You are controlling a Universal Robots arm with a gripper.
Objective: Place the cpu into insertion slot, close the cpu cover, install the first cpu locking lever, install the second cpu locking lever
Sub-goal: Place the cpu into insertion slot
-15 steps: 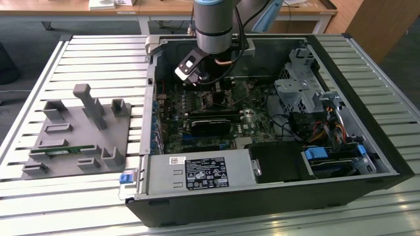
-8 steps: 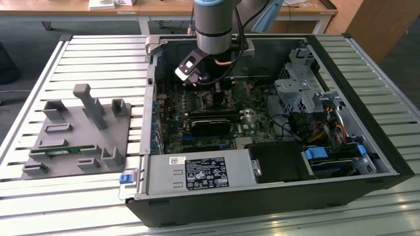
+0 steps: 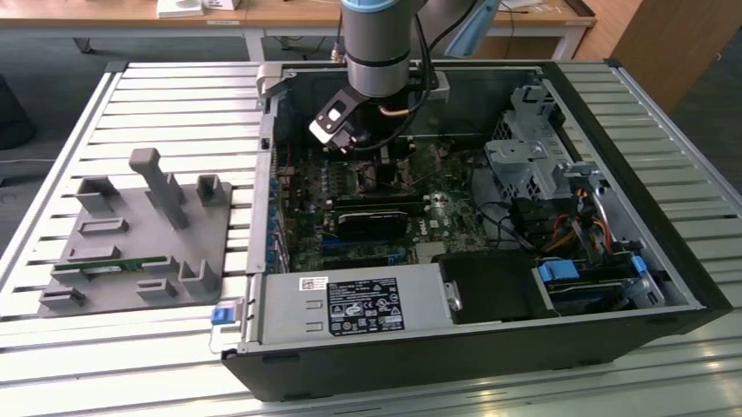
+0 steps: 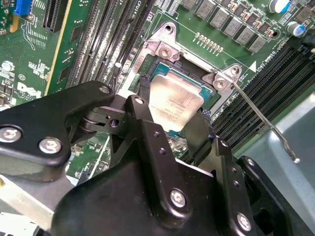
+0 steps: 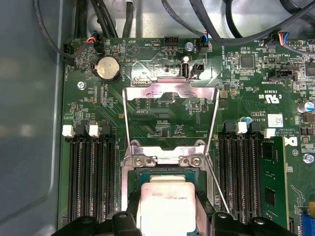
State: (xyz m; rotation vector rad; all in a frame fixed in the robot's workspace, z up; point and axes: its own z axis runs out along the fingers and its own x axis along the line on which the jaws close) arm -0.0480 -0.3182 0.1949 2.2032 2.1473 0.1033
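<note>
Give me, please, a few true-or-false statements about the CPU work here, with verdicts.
1. The pincer grips the cpu by two opposite edges. True.
2. The cpu cover lies shut over the cpu. False: it stands flipped open.
3. A locking lever sticks out unlatched. True.
4. The grey fixture sits inside the computer case. False: it lies on the slatted table, outside the case.

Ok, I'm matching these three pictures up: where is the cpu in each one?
Exterior view: hidden under the gripper.
Second wrist view: the cpu sits between the black fingers.
First wrist view: the cpu lies by the hinge of the open cpu cover.
Shared landmark: the thin locking lever beside the cpu in both wrist views.
</note>
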